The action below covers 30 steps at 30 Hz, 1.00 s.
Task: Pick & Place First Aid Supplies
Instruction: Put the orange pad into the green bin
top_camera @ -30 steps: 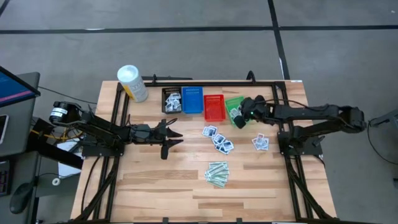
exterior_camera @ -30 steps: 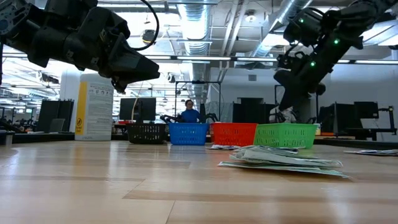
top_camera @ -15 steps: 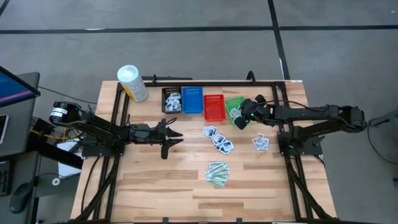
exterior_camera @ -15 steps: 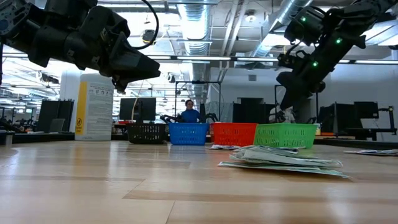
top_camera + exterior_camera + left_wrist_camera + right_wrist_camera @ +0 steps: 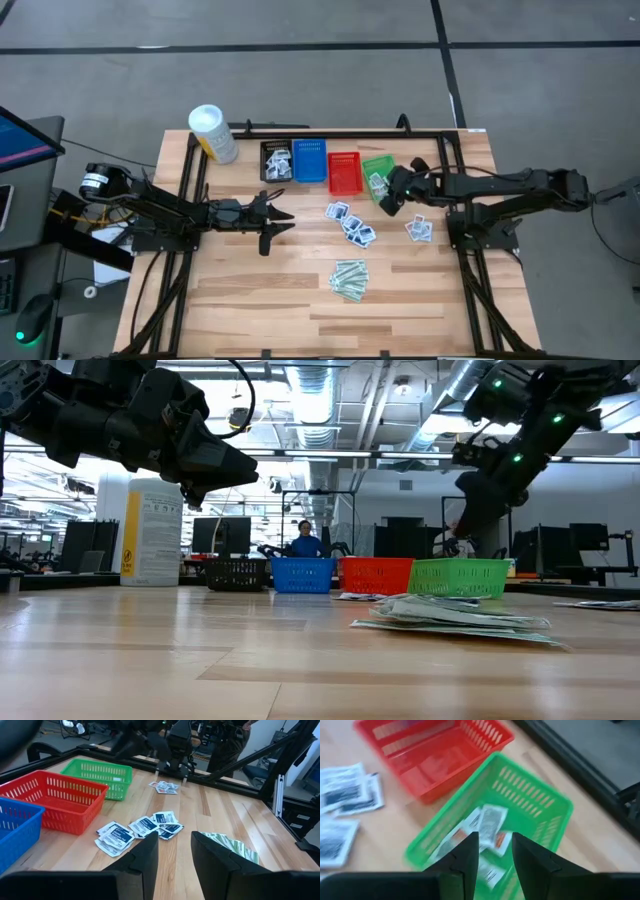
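Four mesh baskets [image 5: 324, 166], two hands apart.

A wooden table [image 5: 250, 290] carries four mesh baskets [image 5: 343, 174], a white tub [image 5: 213, 134] and scattered packets [image 5: 351, 226]

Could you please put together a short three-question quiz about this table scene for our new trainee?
1. True or false: the green basket already holds packets.
2. Which basket stands directly beside the green one? A) black B) blue C) red
3. Fill in: the pale-green strips lie on the ____, not in a basket.

Key: 1 true. 2 C, the red basket. 3 table.
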Motion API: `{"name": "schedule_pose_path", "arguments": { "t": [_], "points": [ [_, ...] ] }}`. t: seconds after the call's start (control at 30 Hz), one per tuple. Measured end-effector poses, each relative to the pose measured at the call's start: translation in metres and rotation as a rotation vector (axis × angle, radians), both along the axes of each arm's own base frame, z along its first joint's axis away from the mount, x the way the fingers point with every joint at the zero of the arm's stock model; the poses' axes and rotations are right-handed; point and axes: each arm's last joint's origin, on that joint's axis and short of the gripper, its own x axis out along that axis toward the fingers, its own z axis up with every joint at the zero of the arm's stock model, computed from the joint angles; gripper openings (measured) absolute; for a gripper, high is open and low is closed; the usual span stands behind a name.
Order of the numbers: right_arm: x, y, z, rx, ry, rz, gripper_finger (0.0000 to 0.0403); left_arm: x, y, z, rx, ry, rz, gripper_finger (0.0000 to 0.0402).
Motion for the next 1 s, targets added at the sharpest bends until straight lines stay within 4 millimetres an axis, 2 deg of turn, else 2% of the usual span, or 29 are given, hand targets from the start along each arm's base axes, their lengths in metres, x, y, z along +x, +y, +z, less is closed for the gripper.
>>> {"name": "schedule_pose_path", "arguments": {
  "t": [0.27,0.5,0.77,1.0],
  "points": [
    [-0.022,0.042,0.007,0.131,-0.020,0.036,0.0111,0.000,0.000,0.000,0.000,0.000,0.000,0.0116],
    [-0.047,0.074,0.001,0.270,0.090,0.053,0.0111,0.000,0.000,0.000,0.000,0.000,0.000,0.0116],
    [-0.052,0.105,-0.009,0.276,0.180,0.180,0.0111,0.000,0.000,0.000,0.000,0.000,0.000,0.0116],
    [-0.052,0.113,-0.024,0.232,0.256,0.148,0.0111,0.000,0.000,0.000,0.000,0.000,-0.003,0.0116]
  ]
}}
